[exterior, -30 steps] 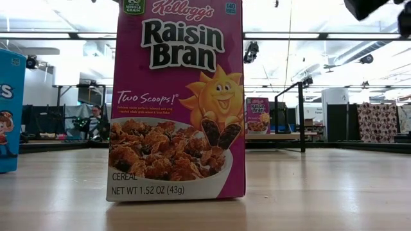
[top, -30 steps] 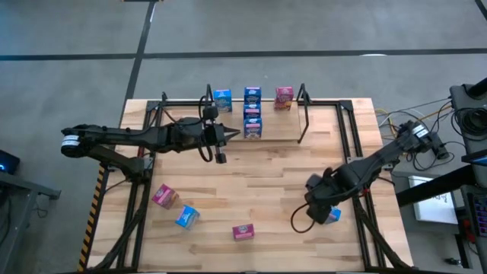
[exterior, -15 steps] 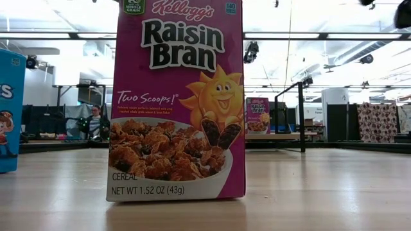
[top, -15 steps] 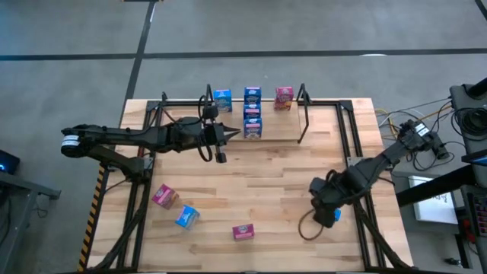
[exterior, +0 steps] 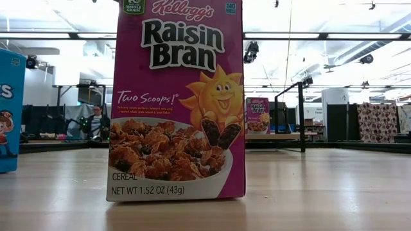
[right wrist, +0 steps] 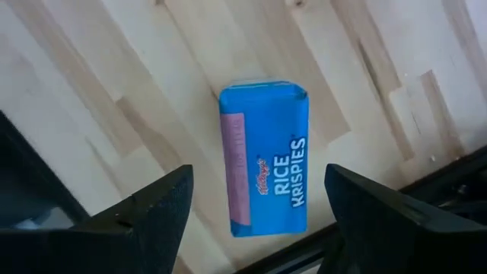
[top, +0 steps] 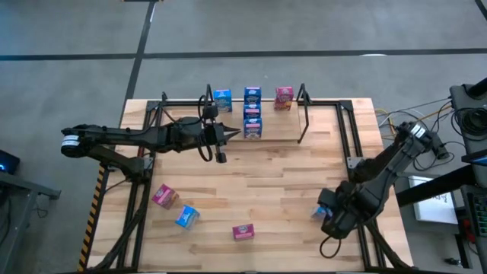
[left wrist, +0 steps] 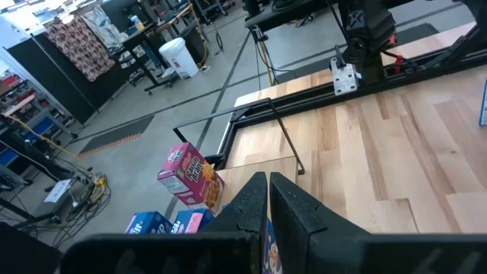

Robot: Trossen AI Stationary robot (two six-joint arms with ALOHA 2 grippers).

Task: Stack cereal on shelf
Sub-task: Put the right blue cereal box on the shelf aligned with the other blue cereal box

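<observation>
Wooden table [top: 266, 183], bare middle. My right gripper [right wrist: 255, 217] hovers spread wide over a blue cereal box [right wrist: 264, 156] near the right frame rail [top: 358, 164]; overhead partly hides it. Left gripper [left wrist: 268, 199] pressed together beside the shelf [top: 303, 114].

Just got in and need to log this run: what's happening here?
A two-armed robot is stacking mini cereal boxes on a small shelf at the table's far edge; several are there. The right pincer hovers open over a blue Rice Krispies box lying near the front right corner. The left pincer waits shut beside the shelf. Three more boxes sit loose in front.
</observation>
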